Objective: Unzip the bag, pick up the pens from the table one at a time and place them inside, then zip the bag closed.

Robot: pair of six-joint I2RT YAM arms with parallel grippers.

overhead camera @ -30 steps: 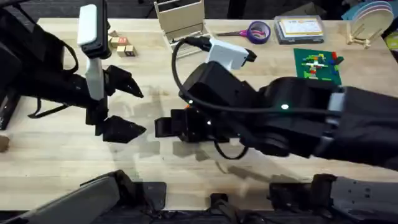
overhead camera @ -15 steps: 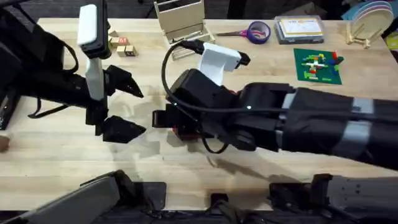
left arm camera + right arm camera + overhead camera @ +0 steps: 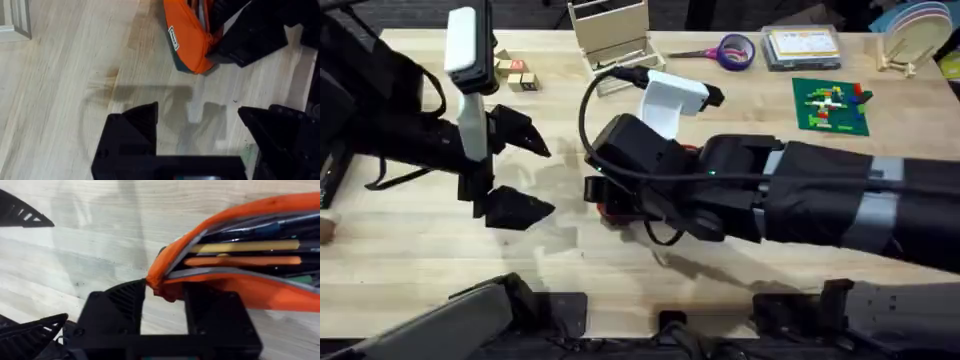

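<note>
The orange bag (image 3: 235, 292) lies on the table (image 3: 420, 250) with its zip open. Inside it a yellowish-tan pen (image 3: 245, 246) and an orange pen (image 3: 245, 260) lie side by side. My right gripper (image 3: 162, 297) is closing on the bag's near end, where the zip's two sides meet. From overhead the right arm covers most of the bag (image 3: 612, 211), and the right gripper (image 3: 600, 193) sits at its left end. My left gripper (image 3: 525, 170) hangs open a short way left of the bag (image 3: 187, 40) and holds nothing.
Along the far edge are purple-handled scissors (image 3: 730, 50), a wooden stand (image 3: 610, 35), small wooden blocks (image 3: 515, 75), a clear box (image 3: 803, 45) and a green baseplate with bricks (image 3: 830, 105). Bare table lies between the left gripper and the front edge.
The right arm swung further over the bag and its gripper shifted a little along the table. The left arm has stayed still.
</note>
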